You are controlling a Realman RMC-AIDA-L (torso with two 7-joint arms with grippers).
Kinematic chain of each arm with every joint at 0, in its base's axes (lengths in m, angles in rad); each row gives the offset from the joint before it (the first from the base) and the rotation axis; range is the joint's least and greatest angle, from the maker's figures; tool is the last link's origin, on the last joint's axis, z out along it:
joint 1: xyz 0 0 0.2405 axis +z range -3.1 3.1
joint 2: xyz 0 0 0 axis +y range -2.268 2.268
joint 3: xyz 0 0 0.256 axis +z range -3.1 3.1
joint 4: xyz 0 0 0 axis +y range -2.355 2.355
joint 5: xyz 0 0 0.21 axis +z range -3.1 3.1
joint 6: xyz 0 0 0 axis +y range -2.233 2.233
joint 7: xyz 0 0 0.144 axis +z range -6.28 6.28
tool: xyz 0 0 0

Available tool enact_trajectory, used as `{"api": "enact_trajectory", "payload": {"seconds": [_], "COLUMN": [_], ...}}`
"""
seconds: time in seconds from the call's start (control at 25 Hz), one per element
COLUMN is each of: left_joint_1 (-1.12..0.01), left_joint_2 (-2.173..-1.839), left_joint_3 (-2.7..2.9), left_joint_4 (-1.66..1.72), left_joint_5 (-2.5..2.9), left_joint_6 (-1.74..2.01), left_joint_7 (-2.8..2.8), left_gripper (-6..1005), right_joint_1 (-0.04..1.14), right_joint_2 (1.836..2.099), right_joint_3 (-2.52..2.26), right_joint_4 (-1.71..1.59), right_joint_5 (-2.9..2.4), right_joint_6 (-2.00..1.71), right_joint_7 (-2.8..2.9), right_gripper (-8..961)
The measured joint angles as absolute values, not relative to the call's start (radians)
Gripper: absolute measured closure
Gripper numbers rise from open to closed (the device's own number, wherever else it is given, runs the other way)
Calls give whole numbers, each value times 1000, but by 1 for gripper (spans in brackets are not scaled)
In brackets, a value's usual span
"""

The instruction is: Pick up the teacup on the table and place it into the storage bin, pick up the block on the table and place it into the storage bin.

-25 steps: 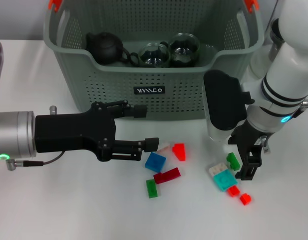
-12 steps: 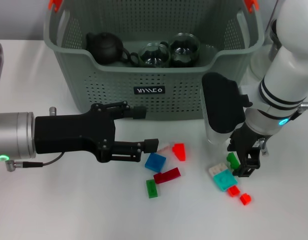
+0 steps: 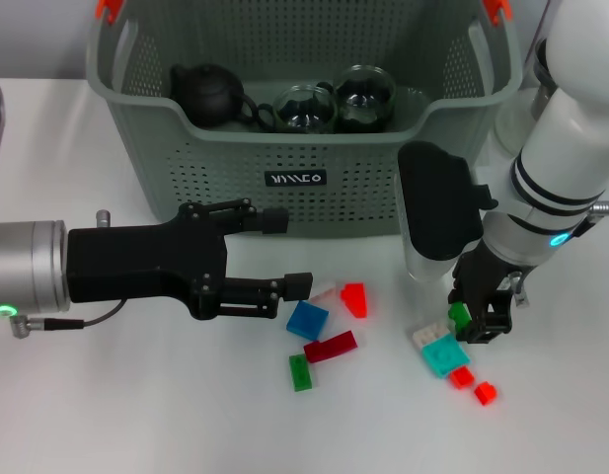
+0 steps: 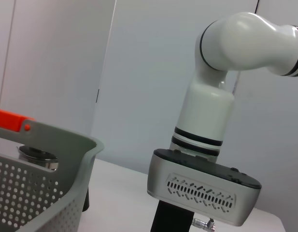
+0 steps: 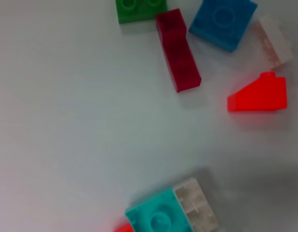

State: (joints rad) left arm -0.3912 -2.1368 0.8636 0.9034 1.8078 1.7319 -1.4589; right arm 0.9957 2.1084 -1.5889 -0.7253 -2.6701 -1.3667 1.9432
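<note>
**Small green block in my closing right claw, bin waiting behind**

White surface [image 3: 136, 415] spreads out in front of me, with little blocks lying loose on it. At the back stands the big grey-green plastic storage bin with holes [image 3: 186, 168]. A black teapot [image 3: 207, 93] and two glass teacups [image 3: 304, 107] sit inside it, so I think the cup part is done and blocks are my job now.

My right claw [image 3: 479, 318] points down, just over the block pile on my right. Its fingers are closing on a small green block [image 3: 460, 314]. Right beside it lie a teal block with a white block stuck to it [image 3: 442, 352] and two tiny red blocks [image 3: 474, 384].

My left claw [image 3: 284, 255] points sideways well above the table in front of the bin, spread wide and holding nothing. One finger is near the bin wall, the other well above the height of a blue square block [image 3: 307, 320]. A dark red long block [image 3: 330, 347], a flat green block [image 3: 300, 372] and a red wedge block [image 3: 354, 298] lie close by.

I think I must lift high, because the bin wall is tall and its rim is near my right arm. Open room is above the cups.
</note>
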Motion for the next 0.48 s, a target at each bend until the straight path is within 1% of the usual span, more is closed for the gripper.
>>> {"api": "enact_trajectory", "payload": {"seconds": [0.04, 0.28, 0.48], "left_joint_1": [-391, -388, -385], "left_joint_2": [-2137, -2137, -2135], "left_joint_3": [864, 849, 840], "left_joint_4": [903, 903, 903], "left_joint_5": [1808, 1811, 1812], "left_joint_6": [1732, 1735, 1743], "left_joint_7": [-1459, -1459, -1458], "left_gripper": [142, 142, 142], "right_joint_1": [997, 1000, 984], "right_joint_2": [2108, 2103, 2099], "right_joint_3": [-1589, -1584, -1489], "right_joint_4": [-726, -729, -826], "right_joint_5": [-2670, -2672, -2669], "right_joint_6": [-1370, -1387, -1472], "right_joint_7": [1944, 1945, 1945], "right_gripper": [386, 517, 509]}}
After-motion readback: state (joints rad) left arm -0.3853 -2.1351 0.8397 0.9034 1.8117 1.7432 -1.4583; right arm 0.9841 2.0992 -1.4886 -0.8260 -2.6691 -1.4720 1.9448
